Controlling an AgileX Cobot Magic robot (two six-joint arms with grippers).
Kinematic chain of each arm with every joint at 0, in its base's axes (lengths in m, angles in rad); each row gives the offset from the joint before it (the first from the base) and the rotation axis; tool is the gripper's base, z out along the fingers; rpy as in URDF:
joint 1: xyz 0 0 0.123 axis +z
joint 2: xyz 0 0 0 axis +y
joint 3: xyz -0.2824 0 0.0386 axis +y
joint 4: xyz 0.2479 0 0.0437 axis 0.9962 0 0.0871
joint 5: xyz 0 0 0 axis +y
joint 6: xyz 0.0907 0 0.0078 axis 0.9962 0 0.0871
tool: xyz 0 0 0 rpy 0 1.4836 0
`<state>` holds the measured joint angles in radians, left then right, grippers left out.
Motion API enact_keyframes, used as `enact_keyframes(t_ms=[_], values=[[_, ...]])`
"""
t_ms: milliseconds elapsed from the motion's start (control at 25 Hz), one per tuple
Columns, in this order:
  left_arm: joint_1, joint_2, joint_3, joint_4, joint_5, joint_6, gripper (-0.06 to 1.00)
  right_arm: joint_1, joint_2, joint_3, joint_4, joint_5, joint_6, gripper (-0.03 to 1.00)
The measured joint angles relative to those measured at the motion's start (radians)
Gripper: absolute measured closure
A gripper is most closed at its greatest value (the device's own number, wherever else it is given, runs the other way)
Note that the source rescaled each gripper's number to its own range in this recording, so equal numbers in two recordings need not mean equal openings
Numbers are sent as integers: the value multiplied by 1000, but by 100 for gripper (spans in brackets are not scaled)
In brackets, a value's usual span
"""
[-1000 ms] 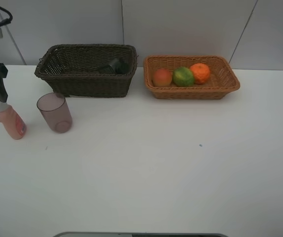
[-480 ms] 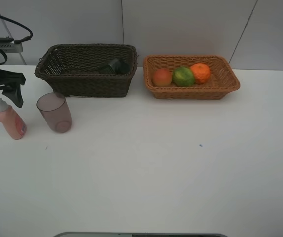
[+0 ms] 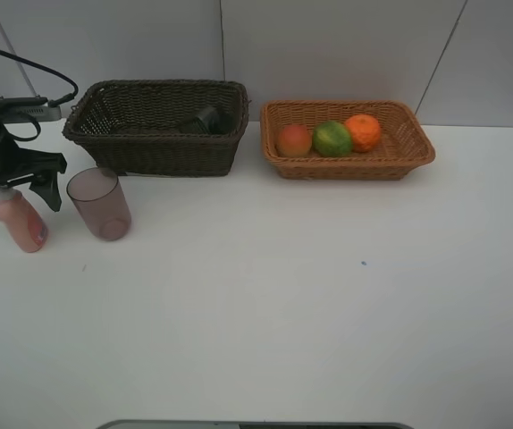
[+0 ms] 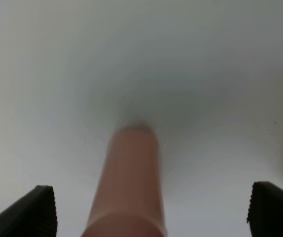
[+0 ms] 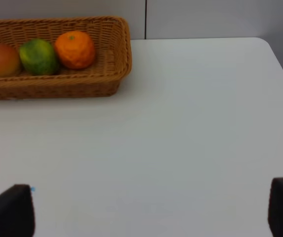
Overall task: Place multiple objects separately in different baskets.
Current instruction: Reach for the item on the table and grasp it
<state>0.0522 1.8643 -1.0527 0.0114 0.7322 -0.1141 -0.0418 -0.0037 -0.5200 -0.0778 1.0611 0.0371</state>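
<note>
- My left hand [image 3: 15,189], spread, straddles the pink bottle [image 3: 21,225] at its cap, front-left of the dark brown basket [image 3: 149,147].
- My right hand [image 5: 146,212]: spread, holding nothing.
- Mauve cup [image 3: 100,204] stands upright just before that basket.

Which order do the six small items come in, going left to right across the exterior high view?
pink bottle → mauve cup → dark bottle → red-yellow fruit → green fruit → orange
</note>
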Motion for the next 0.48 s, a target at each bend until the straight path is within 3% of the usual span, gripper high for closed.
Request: enact_keyframes(t_ms=[320,400,480], values=[[0,30,0,0,-5,0,-3,0,0,0,0,0,0,-3],[0,30,0,0,-4,0,2,0,0,0,0,0,0,-3],[0,30,0,0,-3,0,16,0,0,0,0,0,0,-3]])
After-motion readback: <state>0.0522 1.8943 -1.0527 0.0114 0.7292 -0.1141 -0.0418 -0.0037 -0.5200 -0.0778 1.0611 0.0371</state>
